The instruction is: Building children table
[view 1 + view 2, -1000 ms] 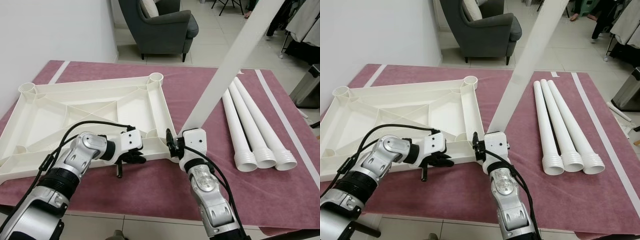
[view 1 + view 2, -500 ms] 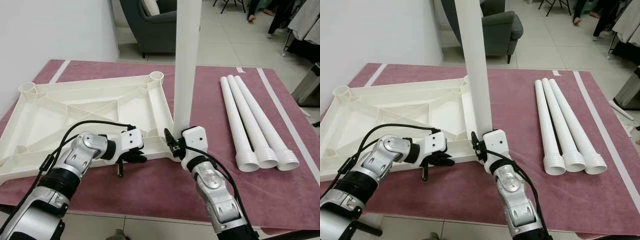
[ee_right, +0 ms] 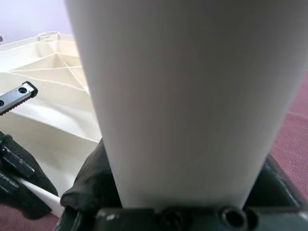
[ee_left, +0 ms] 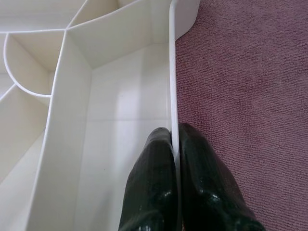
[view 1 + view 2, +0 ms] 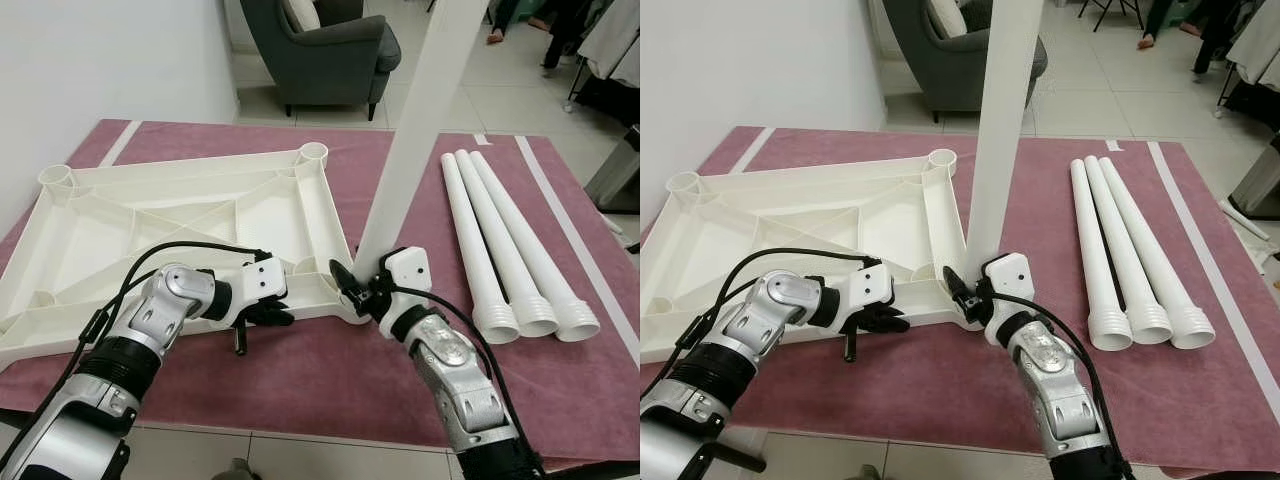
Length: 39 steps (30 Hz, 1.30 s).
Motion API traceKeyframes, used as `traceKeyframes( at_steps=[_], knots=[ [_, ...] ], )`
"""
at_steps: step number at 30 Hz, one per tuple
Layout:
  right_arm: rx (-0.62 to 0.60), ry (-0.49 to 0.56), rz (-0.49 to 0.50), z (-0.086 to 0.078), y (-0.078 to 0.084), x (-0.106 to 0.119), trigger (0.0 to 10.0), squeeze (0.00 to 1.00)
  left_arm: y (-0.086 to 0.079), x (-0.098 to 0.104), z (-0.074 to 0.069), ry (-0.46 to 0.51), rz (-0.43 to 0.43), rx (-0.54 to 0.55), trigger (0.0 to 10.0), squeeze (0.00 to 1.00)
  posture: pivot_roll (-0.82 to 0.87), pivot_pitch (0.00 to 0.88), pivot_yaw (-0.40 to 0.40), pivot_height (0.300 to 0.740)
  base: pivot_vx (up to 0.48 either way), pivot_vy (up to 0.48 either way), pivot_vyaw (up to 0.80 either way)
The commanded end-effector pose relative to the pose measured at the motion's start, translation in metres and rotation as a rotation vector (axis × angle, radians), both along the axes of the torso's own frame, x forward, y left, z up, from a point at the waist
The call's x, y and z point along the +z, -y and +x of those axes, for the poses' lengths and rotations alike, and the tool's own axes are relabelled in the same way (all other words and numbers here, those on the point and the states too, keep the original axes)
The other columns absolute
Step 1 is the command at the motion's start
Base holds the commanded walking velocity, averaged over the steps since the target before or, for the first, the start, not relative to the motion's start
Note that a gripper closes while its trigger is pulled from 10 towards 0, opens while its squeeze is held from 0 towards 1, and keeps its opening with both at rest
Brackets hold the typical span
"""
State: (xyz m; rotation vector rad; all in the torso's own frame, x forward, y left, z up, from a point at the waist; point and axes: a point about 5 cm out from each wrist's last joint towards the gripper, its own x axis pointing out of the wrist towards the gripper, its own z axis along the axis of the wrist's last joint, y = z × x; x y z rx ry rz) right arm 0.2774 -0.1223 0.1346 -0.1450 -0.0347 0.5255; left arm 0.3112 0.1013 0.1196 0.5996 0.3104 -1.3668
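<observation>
Right tool (image 5: 362, 292) pinches the foot of a white table leg (image 5: 415, 130), which rises nearly upright, tilted slightly to the right, at the near right corner of the upturned white tabletop (image 5: 130, 225). Left tool (image 5: 262, 318) is pressed together on that tabletop's near rim, its black fingers (image 4: 156, 192) squeezing the thin white wall between them, just left of the same corner. To the tabletop's right, 3 more white legs (image 5: 505, 250) lie side by side on the maroon carpet (image 5: 320, 370). Beyond the tabletop stands a grey armchair (image 5: 320, 50).
</observation>
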Motion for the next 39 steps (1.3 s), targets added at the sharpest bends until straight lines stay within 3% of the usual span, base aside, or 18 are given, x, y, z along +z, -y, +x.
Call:
traceKeyframes(
  at_steps=[1,12,15,16,22,24,27,36,37,38,39],
  knots=[
    [-0.05,-0.151,-0.075,0.001,0.017,-0.029,0.0,0.0,-0.006,-0.001,0.003,0.032,-0.083,0.121,10.0,0.0,0.09,0.044,0.028,0.74,0.0,0.0,0.0],
    [-0.196,-0.209,-0.109,0.001,0.017,-0.047,0.0,0.0,-0.007,-0.002,0.001,0.029,-0.083,0.126,10.0,0.0,0.09,0.044,0.021,0.74,0.0,0.0,0.0],
    [-0.268,-0.211,-0.098,-0.004,0.014,-0.051,0.0,0.0,-0.007,-0.003,0.001,0.028,-0.083,0.126,10.0,0.0,0.09,0.044,0.02,0.74,0.0,0.0,0.0],
    [-0.352,-0.21,-0.077,-0.008,0.014,-0.055,0.0,0.0,-0.007,-0.003,0.001,0.027,-0.083,0.125,10.0,0.0,0.08,0.042,0.021,0.74,0.0,0.0,0.0],
    [-0.505,-0.224,-0.08,-0.012,0.016,-0.061,0.0,0.0,-0.006,-0.003,0.001,0.026,-0.082,0.122,10.0,0.0,0.08,0.04,0.023,0.74,0.0,0.0,0.0],
    [-0.505,-0.224,-0.08,-0.012,0.016,-0.061,0.0,0.0,-0.006,-0.003,0.001,0.026,-0.082,0.122,10.0,0.0,0.08,0.04,0.023,0.74,0.0,0.0,0.0],
    [-0.662,-0.244,-0.13,-0.017,0.018,-0.067,0.0,0.0,-0.005,-0.003,0.002,0.025,-0.083,0.12,10.0,0.0,0.08,0.039,0.021,0.74,0.0,0.0,0.0],
    [-0.677,-0.227,-0.103,-0.017,0.011,-0.066,0.0,0.0,-0.006,-0.004,0.002,0.024,-0.082,0.124,10.0,0.0,0.08,0.043,0.021,0.74,0.0,0.0,0.0],
    [-0.66,-0.217,-0.091,-0.016,0.009,-0.064,4.2,0.0,-0.006,-0.004,0.002,0.023,-0.082,0.125,10.0,0.0,0.08,0.045,0.021,0.74,0.0,0.0,0.0],
    [-0.66,-0.217,-0.091,-0.016,0.009,-0.064,4.2,0.0,-0.006,-0.004,0.002,0.023,-0.082,0.125,10.0,0.0,0.08,0.045,0.021,0.74,0.0,0.0,0.0],
    [-0.653,-0.206,-0.085,-0.015,0.008,-0.062,8.5,0.47,-0.006,-0.004,0.001,0.023,-0.082,0.126,10.0,0.0,0.08,0.045,0.021,0.74,0.0,0.0,0.0]
  ],
)
